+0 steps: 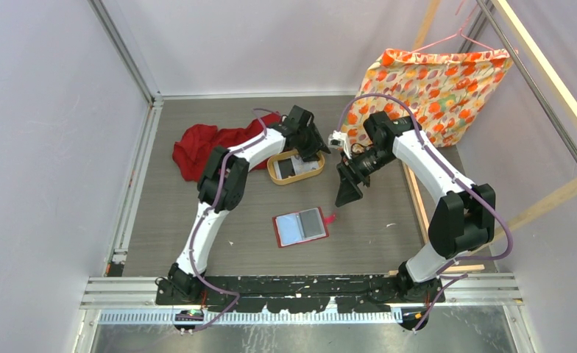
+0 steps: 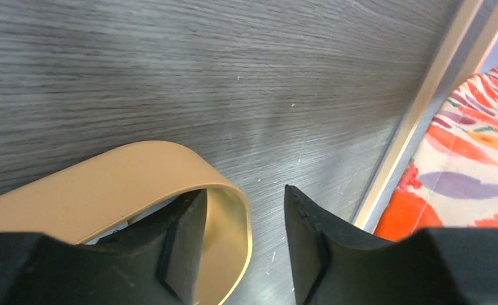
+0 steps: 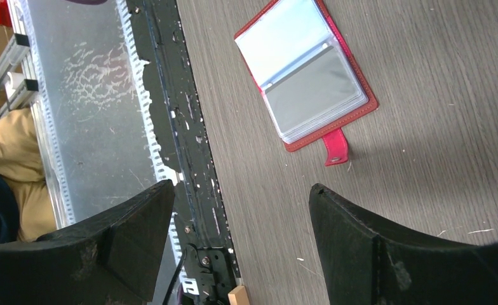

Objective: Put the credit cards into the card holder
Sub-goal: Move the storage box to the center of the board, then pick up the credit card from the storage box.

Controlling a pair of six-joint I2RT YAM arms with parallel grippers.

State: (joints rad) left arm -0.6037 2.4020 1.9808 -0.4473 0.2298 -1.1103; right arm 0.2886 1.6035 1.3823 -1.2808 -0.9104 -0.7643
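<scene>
The red card holder (image 1: 300,228) lies open flat on the table with its clear pockets up, and it also shows in the right wrist view (image 3: 307,73). Credit cards (image 1: 289,168) lie inside the oval tan tray (image 1: 277,175). My left gripper (image 1: 316,153) is at the tray's right end. There it (image 2: 243,190) stands open astride the tray's wall (image 2: 234,210), one finger inside and one outside, holding nothing. My right gripper (image 1: 348,193) hangs open and empty above the table, right of the tray, and the card holder lies ahead of it (image 3: 241,186).
A red cloth (image 1: 204,147) lies bunched behind the left arm. A patterned orange fabric (image 1: 433,88) hangs on a pink hanger at the back right, close to the left gripper's far side (image 2: 469,171). A metal rail (image 2: 411,114) borders the table there.
</scene>
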